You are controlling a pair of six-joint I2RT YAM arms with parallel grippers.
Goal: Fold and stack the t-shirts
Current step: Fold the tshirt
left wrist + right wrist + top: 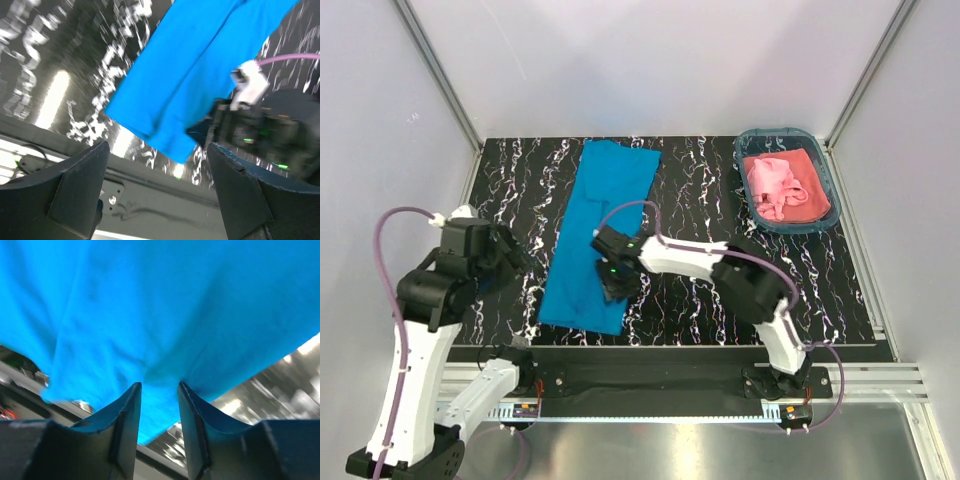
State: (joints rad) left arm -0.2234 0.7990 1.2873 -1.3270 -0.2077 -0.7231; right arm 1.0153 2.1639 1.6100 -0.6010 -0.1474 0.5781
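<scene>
Starting wide on the black marbled table point(720, 205): a little left of the table's middle, stretched from far edge almost to near edge, the turquoise t-shirt point(595, 215), already narrowed to a long strip and flat except at the near end. Looks thin, light and limp. Bound to sag and drape once lifted, likely to slide easily on that glossy top, no stiffness to keep a crease by itself. Best taken at corners or along a folded edge, two points at once, to keep the fold square. A lone pinch mid-hem would probably just bunch it. On to the arms: right arm point(705, 258) reaching in low from the table's near right side, forearm almost level, aimed at the table's centre, wrist tipped down. Left arm point(425, 290) reared up off the table's near left corner, elbow folded high, wrist turned in toward the table's middle. Over at the table's far right corner, the teal basket point(833, 185), and crumpled inside it the salmon t-shirt point(780, 185), not yet folded. Down to the small stuff: right gripper point(159, 386) close to the table's near edge, fingers part open at the turquoise cloth, creases fanning out from the tips. Left gripper point(156, 147) hovering above the table's near left part, fingers spread wide, nothing between them.
</scene>
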